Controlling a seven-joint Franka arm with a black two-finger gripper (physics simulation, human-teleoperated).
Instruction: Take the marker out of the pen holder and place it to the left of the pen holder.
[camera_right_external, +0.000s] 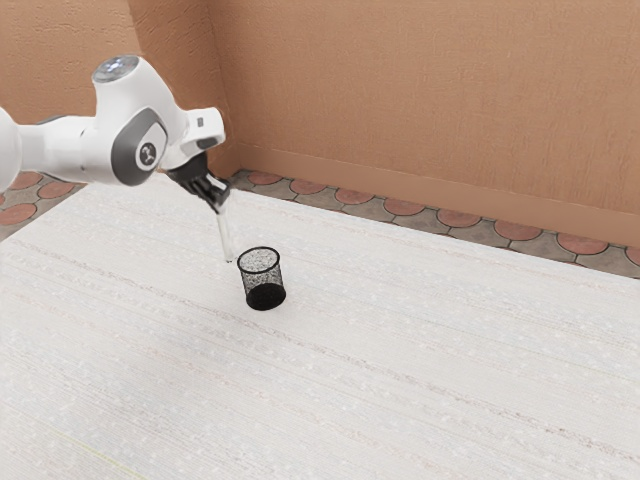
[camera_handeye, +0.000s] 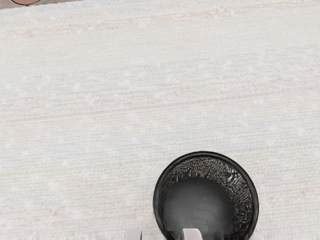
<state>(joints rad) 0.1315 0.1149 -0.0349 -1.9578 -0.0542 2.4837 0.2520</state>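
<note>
Black pincer (camera_right_external: 209, 192): it is grasping the white marker (camera_right_external: 225, 232) near its upper end.
Marker: it is hanging outside the mesh pen holder (camera_right_external: 262, 276), its lower tip pointing down very near the rim.
Rim: if the pincer is moving low toward the holder, the tip is perhaps catching there and is tipping the holder over.
Release: from too high, the marker is probably bouncing or rolling, because it is slim.
Far edge: the surface (camera_right_external: 430, 340) is ending before the tiled floor (camera_right_external: 400, 207) and wall (camera_right_external: 430, 100).
Open room: free space is surrounding the holder, so a gentle lowering is looking possible.
</note>
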